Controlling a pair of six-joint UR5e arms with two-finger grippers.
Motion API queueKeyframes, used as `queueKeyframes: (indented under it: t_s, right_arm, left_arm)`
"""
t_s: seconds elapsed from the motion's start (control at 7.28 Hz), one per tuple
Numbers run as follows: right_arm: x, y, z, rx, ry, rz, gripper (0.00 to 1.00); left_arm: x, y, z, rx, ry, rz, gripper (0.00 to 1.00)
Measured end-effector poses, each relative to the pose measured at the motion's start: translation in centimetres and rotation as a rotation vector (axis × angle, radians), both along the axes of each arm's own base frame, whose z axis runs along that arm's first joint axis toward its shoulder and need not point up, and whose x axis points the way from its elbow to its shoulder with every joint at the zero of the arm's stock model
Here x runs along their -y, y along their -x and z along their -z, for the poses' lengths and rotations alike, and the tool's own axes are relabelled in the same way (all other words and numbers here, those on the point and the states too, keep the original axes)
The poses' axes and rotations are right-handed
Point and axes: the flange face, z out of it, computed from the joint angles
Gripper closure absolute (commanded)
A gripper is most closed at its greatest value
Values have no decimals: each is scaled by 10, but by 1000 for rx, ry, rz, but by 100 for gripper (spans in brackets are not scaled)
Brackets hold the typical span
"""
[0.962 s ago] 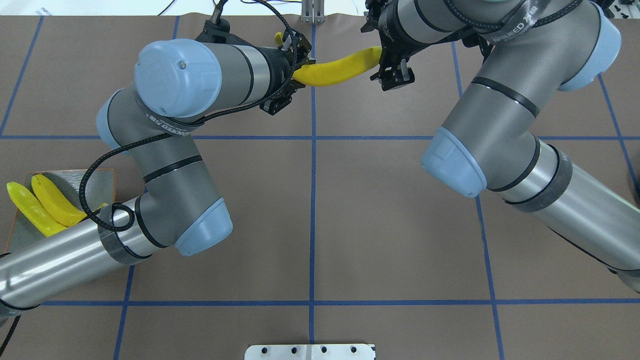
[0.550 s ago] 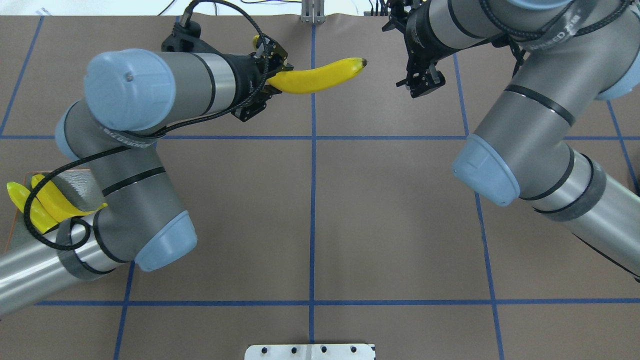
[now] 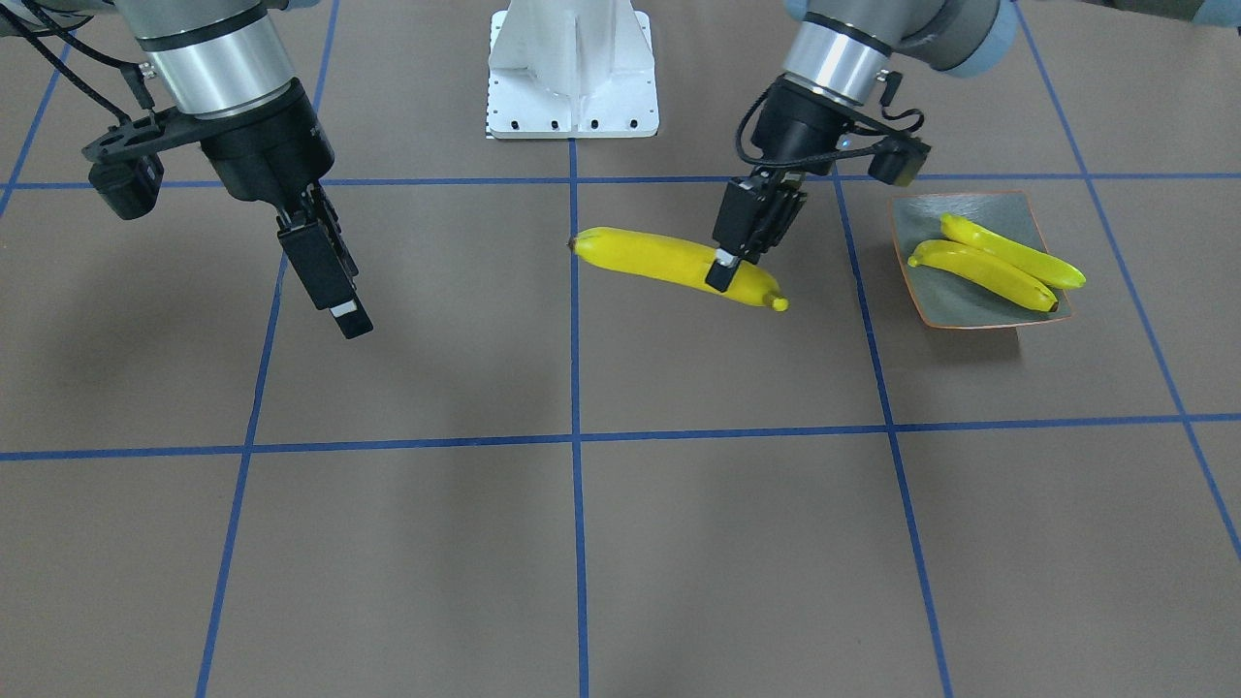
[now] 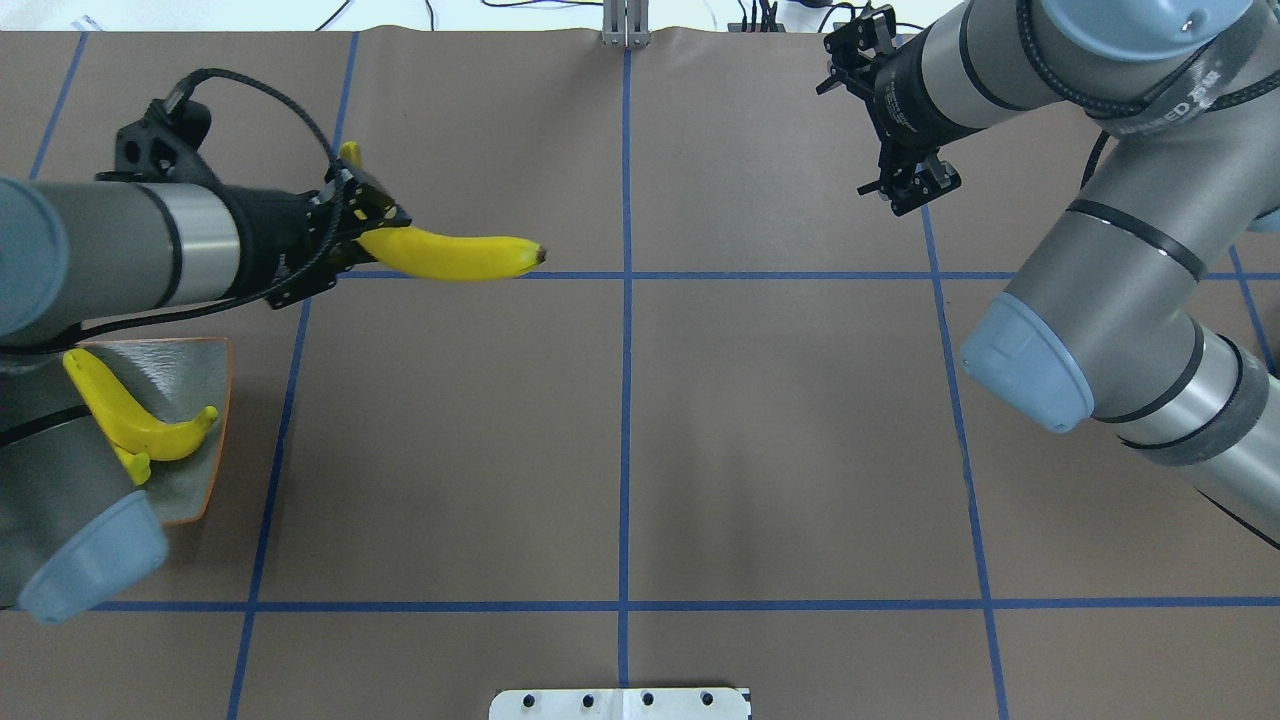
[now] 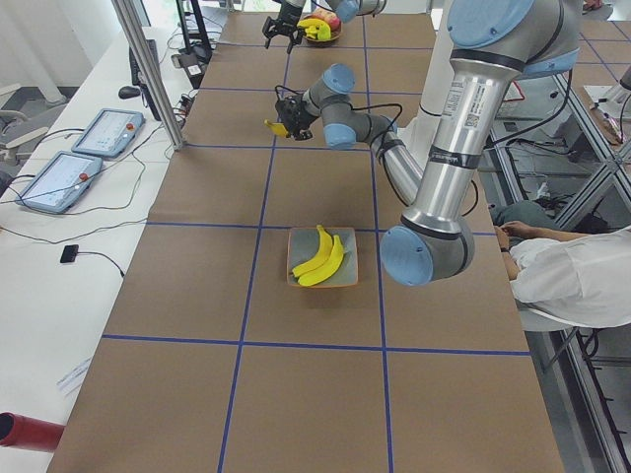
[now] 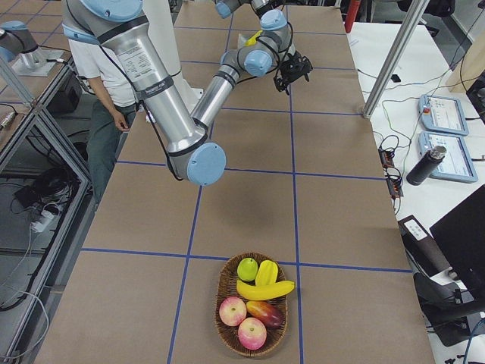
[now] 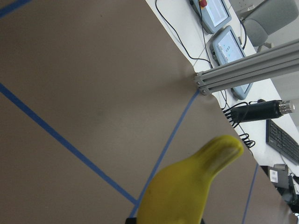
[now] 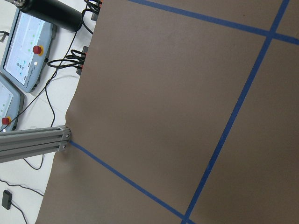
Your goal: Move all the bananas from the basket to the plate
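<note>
My left gripper [image 4: 365, 238] is shut on one banana [image 4: 455, 258], held level above the table to the right of and beyond the plate [image 4: 190, 370]. The front view shows its fingers [image 3: 722, 271] clamped near the banana's [image 3: 659, 260] stem end. That square grey plate [image 3: 955, 305] with an orange rim holds two bananas [image 3: 979, 271]. My right gripper [image 4: 908, 188] hangs open and holds nothing over the far right of the table. The basket [image 6: 227, 334] stands at the right end, with a banana [image 6: 265, 290] lying among other fruit.
Apples, a mango and a green fruit fill the basket. My left arm's elbow [image 4: 90, 560] overhangs the plate's near left part. A white mounting base [image 3: 572, 68] sits at the robot's side. A seated person [image 5: 572, 276] is beside the table.
My right gripper let go of the banana and drew back to the right. My left gripper carried the banana left and nearer, toward the plate.
</note>
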Motion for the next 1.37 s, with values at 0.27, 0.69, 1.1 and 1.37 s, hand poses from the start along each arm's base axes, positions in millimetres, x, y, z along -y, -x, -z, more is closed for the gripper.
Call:
queueKeyframes:
  t_s: [0.27,0.69,1.1,1.37]
  right_arm:
    - [2,-4,-24,-84,-70,69,0]
    - [7,-4,-41,-136,-103,110,0]
    - [9,-3,-45,-143,-101,114,0]
    - [9,-1,-46,-144,-100,115,0]
  left_arm:
    - [-12,59,-71,163,-51,-139,100]
    - [-28,126,-184,327,-120,-289,100]
    - [-37,166,-290,249,-102,-351,100]
    - [-41,179,-318,224,-87,-360,100]
